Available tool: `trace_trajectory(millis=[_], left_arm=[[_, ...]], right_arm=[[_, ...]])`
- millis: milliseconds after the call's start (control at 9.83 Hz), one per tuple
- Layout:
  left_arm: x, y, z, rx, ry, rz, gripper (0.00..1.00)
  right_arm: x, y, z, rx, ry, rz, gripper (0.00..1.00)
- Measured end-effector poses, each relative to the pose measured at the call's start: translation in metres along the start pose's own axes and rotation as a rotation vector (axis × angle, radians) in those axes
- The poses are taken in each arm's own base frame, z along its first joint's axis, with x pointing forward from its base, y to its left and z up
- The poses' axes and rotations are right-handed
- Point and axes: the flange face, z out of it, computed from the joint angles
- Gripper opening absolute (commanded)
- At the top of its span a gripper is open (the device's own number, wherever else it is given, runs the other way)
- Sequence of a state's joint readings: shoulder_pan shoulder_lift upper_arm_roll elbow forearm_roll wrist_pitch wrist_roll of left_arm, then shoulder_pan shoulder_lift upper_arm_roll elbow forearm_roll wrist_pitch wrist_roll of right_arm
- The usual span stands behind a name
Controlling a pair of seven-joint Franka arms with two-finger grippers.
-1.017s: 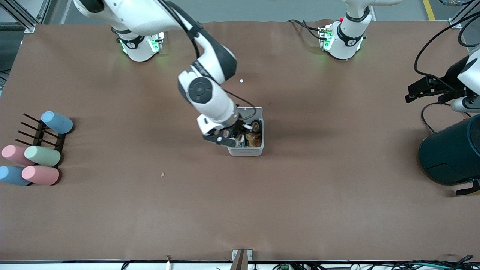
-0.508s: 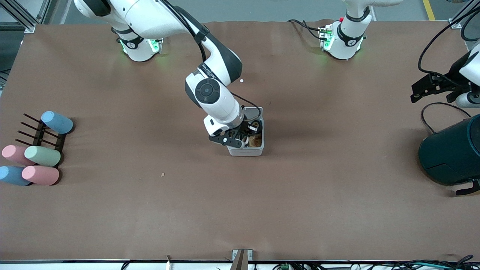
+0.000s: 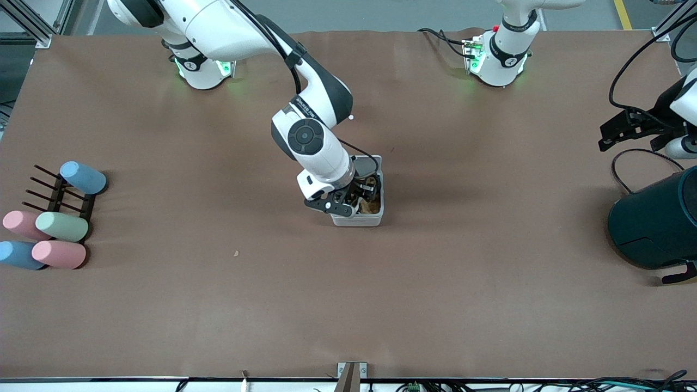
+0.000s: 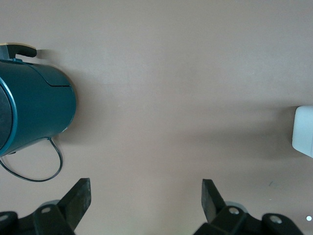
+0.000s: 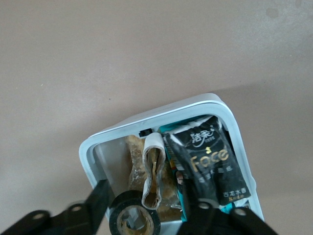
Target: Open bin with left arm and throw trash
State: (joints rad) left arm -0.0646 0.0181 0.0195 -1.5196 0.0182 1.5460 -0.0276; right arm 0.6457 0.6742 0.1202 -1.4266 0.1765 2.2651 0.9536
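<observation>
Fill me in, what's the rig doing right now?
The right claw sits over the open white bin mid-table, fingers apart. In the right wrist view the black tape ring, a black wrapper and tan scraps lie in the bin. The left claw waits, open and empty, above the left arm's end of the table by the dark teal container. Pastel cups lie at the right arm's end.

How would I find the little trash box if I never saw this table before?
Look at the middle of the brown table, under the right gripper. There stands the bin, a small white square box with rounded corners, its top open and trash inside. Unlike the big dark teal container or the pastel cups, it is low and white.
</observation>
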Motion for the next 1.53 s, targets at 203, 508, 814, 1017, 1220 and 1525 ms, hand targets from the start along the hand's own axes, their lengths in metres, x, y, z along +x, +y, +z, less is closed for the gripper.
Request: trace_trajectory(millis=[203,508,814,1017,1220,1525], left_arm=[[0.000,-0.001,0.001,0.000,-0.001,-0.002,1.00],[0.001,-0.001,0.001,0.000,-0.002,-0.002,1.00],[0.001,-0.001,0.001,0.000,-0.002,-0.002,1.00],[0.001,-0.001,0.001,0.000,-0.003,-0.003,1.00],[0.001,-0.001,0.002,0.000,-0.003,-0.003,1.00],[0.001,-0.001,0.002,0.000,-0.004,-0.003,1.00]], right_arm=[[0.006,-0.003,-0.032,-0.017,-0.011,0.002,0.99],[0.032,0.013,-0.121,-0.004,0.008,0.043,0.99],[0.063,0.052,-0.193,-0.029,0.010,0.115,0.99],[0.097,0.135,-0.293,-0.095,-0.023,0.140,0.99],[0.109,0.229,-0.374,-0.151,-0.093,0.021,1.00],[0.129,0.342,-0.438,-0.138,-0.130,-0.133,1.00]])
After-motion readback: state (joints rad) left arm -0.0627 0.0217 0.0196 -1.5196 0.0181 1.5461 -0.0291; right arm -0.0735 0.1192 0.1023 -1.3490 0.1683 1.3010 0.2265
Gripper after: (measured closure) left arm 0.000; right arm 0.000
